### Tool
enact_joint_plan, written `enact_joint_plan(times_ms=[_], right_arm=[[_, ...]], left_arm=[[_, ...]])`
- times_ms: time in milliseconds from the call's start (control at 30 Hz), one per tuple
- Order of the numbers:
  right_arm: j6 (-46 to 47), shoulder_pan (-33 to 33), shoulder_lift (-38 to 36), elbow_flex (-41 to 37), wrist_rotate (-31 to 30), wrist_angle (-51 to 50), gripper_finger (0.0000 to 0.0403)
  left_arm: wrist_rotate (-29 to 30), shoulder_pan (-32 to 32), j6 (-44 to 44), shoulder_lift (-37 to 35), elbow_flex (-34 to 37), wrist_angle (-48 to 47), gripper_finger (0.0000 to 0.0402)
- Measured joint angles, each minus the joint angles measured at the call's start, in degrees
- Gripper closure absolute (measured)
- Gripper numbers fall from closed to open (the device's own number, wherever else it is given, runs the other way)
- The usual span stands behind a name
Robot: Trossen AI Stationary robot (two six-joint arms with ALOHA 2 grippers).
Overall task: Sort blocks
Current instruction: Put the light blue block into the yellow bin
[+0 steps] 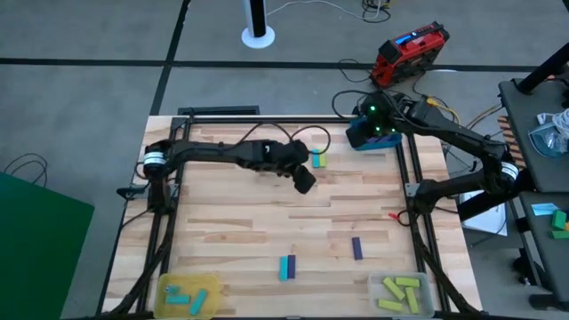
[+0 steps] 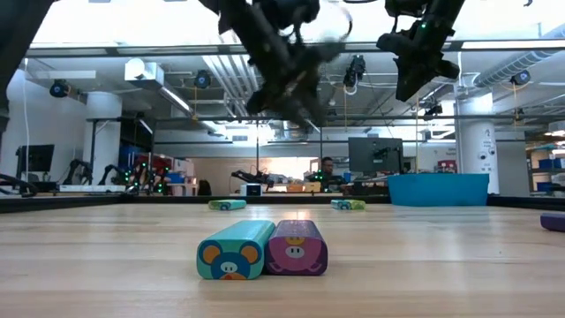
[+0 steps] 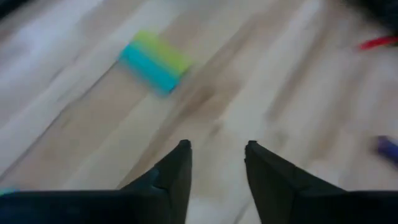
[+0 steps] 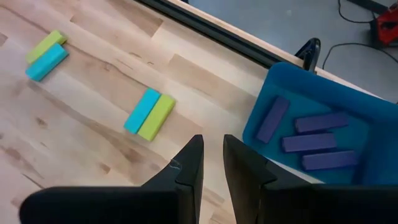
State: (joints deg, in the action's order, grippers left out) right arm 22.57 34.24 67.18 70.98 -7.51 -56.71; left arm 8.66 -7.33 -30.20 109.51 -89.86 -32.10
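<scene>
Four views give you different pieces, so read them from the left side of the overhead frame across. At its lower left a yellow tray (image 1: pixel 188 297) holds cyan blocks. The left gripper (image 1: pixel 304 180) hangs above the table at centre; only its wrist camera shows you the fingers (image 3: pixel 176 173) parted with bare wood between them, and a blurred cyan and yellow-green pair (image 3: pixel 155 61) lying side by side at that frame's upper left. Overhead, that pair (image 1: pixel 318 159) sits just right of the gripper. Lower centre lies a cyan block (image 1: pixel 286 267), and right of it a purple block (image 1: pixel 356 248); from above they look alike in plainness, but the table-level camera shows a cyan block with a mouse face (image 2: pixel 235 250) touching a purple one with a pig face (image 2: pixel 297 247). At the lower right a clear tray (image 1: pixel 402 293) holds yellow-green blocks. The right gripper (image 1: pixel 375 120) hovers at the upper right over the blue tray (image 1: pixel 358 139); its wrist view alone shows four purple blocks (image 4: pixel 317 141) inside, and its fingers (image 4: pixel 189 168) narrowly apart, holding nothing.
</scene>
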Motion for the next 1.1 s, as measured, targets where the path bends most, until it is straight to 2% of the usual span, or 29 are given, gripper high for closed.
enact_joint_plan(times_ms=[100,200,267,400,600,700,1100], right_arm=[[0.1,0.0,0.0,0.0,0.0,0.0,0.0347],[0.5,0.0,0.0,0.0,0.0,0.0,0.0344],[0.5,0.0,0.0,0.0,0.0,0.0,0.0342],[0.4,0.0,0.0,0.0,0.0,0.4,0.0345],[0.8,0.0,0.0,-0.3,0.0,0.4,0.0354],[0.9,0.0,0.0,-0.4,0.0,0.4,0.0354],[1.6,0.0,0.0,-0.4,-0.1,0.4,0.0350]], left_arm=[[1.1,-2.3,-6.2,0.9,0.0,-8.9,0.0314],[1.2,-5.3,-11.7,1.3,0.0,-19.0,0.0375],[1.5,-7.3,-13.0,1.4,0.0,-22.7,0.0393],[2.8,-10.2,-12.3,1.4,0.0,-23.0,0.0385],[4.1,-13.6,-10.9,1.6,1.4,-23.9,0.0400],[5.7,-14.3,-10.8,1.6,3.2,-23.9,0.0401],[3.7,-14.8,-10.3,2.9,8.4,-19.2,0.0401]])
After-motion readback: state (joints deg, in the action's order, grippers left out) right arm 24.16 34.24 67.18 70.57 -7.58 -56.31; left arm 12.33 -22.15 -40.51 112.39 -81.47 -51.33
